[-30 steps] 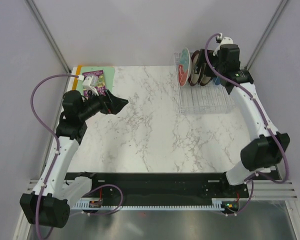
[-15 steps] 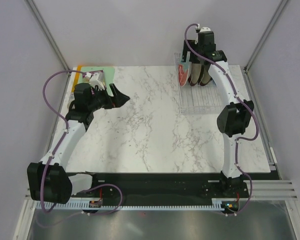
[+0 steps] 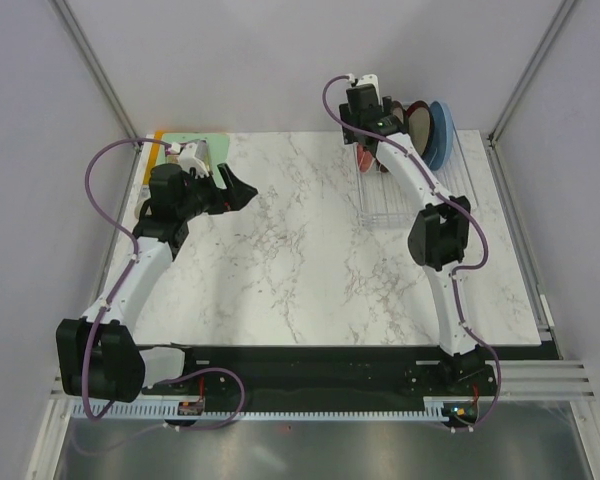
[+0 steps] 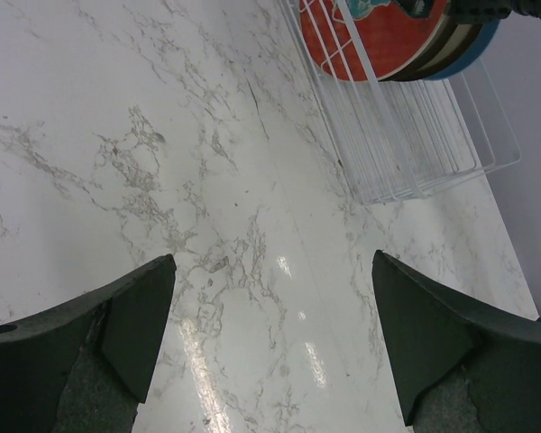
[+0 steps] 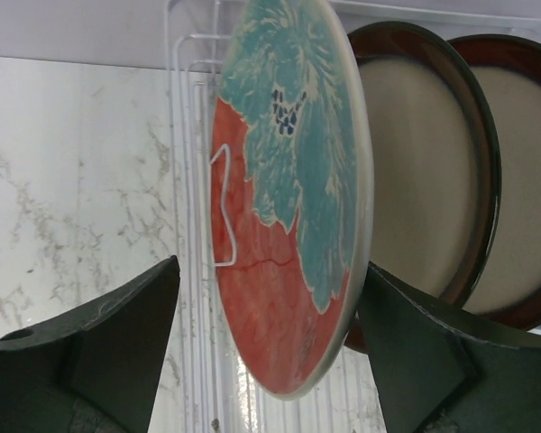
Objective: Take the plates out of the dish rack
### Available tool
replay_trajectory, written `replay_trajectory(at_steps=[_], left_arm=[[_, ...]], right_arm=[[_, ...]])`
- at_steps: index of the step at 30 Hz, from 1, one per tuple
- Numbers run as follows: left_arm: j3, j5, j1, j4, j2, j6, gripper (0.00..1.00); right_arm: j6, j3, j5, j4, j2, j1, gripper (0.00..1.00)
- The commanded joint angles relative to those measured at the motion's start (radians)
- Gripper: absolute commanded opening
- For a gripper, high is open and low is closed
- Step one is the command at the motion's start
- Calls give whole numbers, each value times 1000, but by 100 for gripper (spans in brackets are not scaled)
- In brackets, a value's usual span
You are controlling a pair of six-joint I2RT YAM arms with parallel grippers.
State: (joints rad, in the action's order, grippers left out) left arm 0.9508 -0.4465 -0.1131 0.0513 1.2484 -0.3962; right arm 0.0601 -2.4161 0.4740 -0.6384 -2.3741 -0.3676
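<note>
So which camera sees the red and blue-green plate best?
The right wrist view: the red and teal plate fills it, pattern clear. The left wrist view catches only part, behind the dish rack wires; the top view shows just a red sliver.

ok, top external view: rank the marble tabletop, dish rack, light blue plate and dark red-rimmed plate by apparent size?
1. marble tabletop
2. dish rack
3. light blue plate and dark red-rimmed plate: they look alike and both are partly hidden, so I can't rank them.
</note>
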Motion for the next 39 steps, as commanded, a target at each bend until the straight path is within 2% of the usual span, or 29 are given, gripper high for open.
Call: replay_trajectory(at_steps=[1,5,7,10,11,13,14,16,19,23,28,32,34,39], left_arm=[[-13,6,1,-41,-18,-26,96],[-24,-1,1,-41,-26,-27,96],[-30,-1,1,-41,-27,-27,95],[-35,-6,1,-39,-24,-24,92],[-37,-6,1,-39,-21,-24,91],[-41,-12,1,-41,-17,-24,88],[-43,-15,1,-41,-12,-24,86],[-49,-18,1,-42,-9,-26,85],[-50,-23,1,-42,-4,-29,84],[-52,-26,1,-42,-3,-33,84],[-43,-27,-2,-44,8,-49,84],[-32,-41,-8,-42,14,-52,83],[-30,-35,-8,-36,13,-47,83],[-27,-34,-10,-16,8,-30,86]], right_arm=[[-23,-21,146,51,-16,18,84],[-19,-21,130,66,-20,25,83],[-13,-24,105,78,-20,30,74],[-2,-34,48,82,-23,42,53],[1,-31,25,80,-23,50,43],[12,-9,-21,82,-16,59,31],[17,-2,-64,91,-11,62,16],[23,31,-89,108,12,67,0],[18,54,-65,141,45,64,0],[-32,74,92,216,116,47,0],[-187,109,363,328,167,-17,0],[-365,187,569,521,196,-62,0],[-390,196,642,568,200,-74,0],[-411,247,657,663,279,-88,0]])
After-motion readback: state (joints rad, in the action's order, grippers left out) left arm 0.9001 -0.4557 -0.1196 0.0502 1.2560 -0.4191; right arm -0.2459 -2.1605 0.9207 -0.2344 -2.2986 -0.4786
